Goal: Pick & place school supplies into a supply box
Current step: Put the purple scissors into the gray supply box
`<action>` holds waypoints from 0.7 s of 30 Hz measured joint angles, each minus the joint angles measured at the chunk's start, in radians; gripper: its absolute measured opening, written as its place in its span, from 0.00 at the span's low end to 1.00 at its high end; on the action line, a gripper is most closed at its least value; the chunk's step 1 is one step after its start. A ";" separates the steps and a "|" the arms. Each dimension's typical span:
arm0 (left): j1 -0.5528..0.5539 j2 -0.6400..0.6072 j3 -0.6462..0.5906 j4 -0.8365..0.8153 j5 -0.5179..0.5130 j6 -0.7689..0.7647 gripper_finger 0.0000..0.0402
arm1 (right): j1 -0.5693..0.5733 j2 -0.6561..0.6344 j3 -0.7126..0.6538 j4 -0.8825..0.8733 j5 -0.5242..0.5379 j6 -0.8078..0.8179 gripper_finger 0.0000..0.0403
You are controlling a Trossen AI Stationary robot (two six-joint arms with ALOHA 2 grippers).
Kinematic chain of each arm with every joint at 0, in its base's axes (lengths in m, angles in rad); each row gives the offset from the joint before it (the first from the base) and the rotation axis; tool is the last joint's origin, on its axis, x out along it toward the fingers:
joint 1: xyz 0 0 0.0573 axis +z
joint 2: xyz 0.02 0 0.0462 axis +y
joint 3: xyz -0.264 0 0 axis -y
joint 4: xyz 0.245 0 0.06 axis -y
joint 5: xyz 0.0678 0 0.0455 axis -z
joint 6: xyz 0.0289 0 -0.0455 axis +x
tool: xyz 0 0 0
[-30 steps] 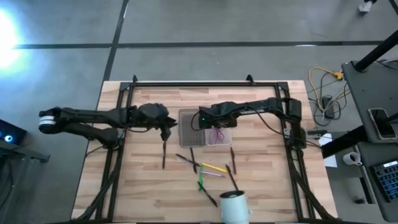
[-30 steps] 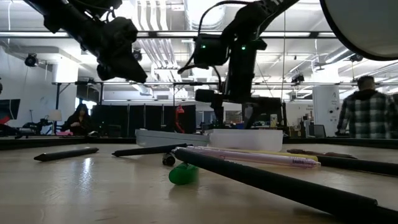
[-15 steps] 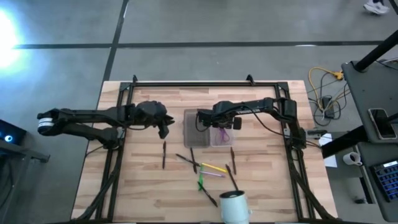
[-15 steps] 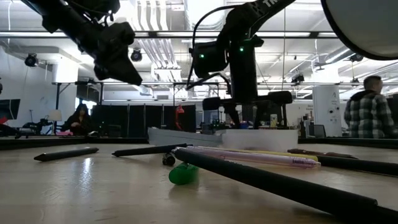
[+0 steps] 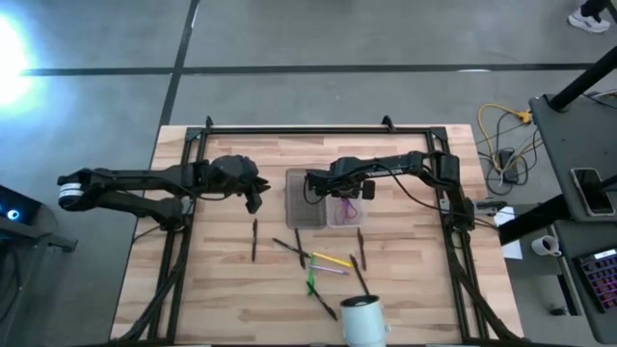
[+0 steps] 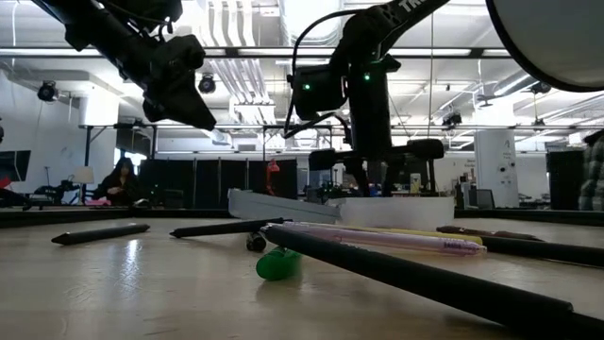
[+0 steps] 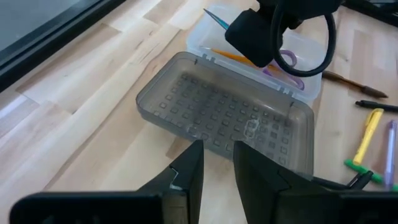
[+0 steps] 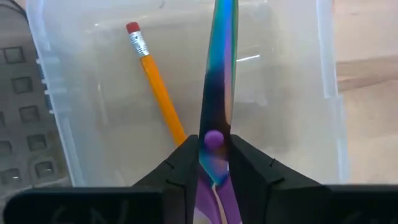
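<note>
The supply box lies open mid-table, with its grey mesh half (image 5: 304, 198) beside its clear half (image 5: 353, 218). A yellow pencil (image 8: 155, 87) lies in the clear half. My right gripper (image 8: 213, 146) points down into that half, shut on the purple-handled scissors (image 8: 219, 74). My left gripper (image 7: 217, 152) hovers above the table just left of the grey half, its fingers a little apart with nothing between them. Dark pencils (image 5: 254, 239), a yellow marker (image 5: 333, 260), a pink one (image 5: 328, 271) and a green one (image 5: 311, 284) lie flat on the wood nearer the front. My right gripper pinches the scissors between its two fingers at the purple pivot (image 8: 213, 138), where the blades meet the handles. The fingers come steeply from above and lie across the scissors. The shut iridescent blades reach out over the box floor. Whether the scissors rest on that floor, I cannot tell.
A white cup (image 5: 362, 320) stands at the front edge, right of centre. More dark pens (image 5: 359, 273) lie scattered between it and the box. A black frame (image 5: 318, 128) runs along the table's far side and down both sides. The wood left of the pencils is bare.
My right gripper has tipped more steeply down over the clear half. The box has slid a little toward the table's right, and in the low view its grey half now lies slanted instead of flat.
</note>
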State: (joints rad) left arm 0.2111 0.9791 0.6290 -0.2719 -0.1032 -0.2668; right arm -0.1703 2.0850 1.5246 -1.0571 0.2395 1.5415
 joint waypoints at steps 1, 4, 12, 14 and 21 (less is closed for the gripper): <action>0.000 0.000 -0.002 -0.001 0.000 0.000 0.18 | 0.000 -0.004 0.000 -0.006 0.000 -0.007 0.17; 0.000 0.000 -0.007 -0.001 0.000 0.000 0.18 | 0.005 -0.026 0.004 -0.012 0.023 -0.043 0.14; 0.000 0.000 -0.008 0.009 0.000 0.000 0.18 | 0.006 -0.082 0.006 -0.028 0.065 -0.179 0.12; 0.000 0.000 -0.008 0.010 0.000 0.000 0.18 | 0.006 -0.099 0.006 -0.038 0.067 -0.234 0.12; 0.000 0.000 -0.008 0.022 0.000 -0.004 0.18 | 0.003 -0.123 0.007 -0.038 0.071 -0.433 0.11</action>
State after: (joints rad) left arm 0.2108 0.9791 0.6212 -0.2500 -0.1036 -0.2710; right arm -0.1669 1.9616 1.5314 -1.0950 0.3106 1.1080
